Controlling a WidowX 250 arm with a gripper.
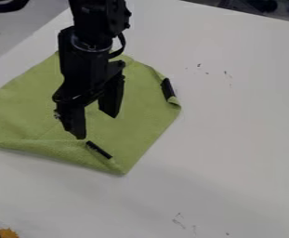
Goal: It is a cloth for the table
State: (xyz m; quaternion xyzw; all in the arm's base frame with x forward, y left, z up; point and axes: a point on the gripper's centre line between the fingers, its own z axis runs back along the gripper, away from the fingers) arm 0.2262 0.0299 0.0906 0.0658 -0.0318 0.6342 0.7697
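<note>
Cloth (137, 116) is on the left part of the white table (233, 139), mostly spread out from where I stand, though its near edge is folded over and its right corner curls. The gripper (97, 126) hangs above it, fingers parted and nothing pinched between them; I'd say the covering is largely done, with those edges left to flatten.

Cloth (123, 135): yellow-green, no print, with black strips (99, 150) along its edges. Counter (233, 130): white, marked by small dark specks and scuffs. End effector (97, 126): black; a small item (9, 233) at lower left: orange.
</note>
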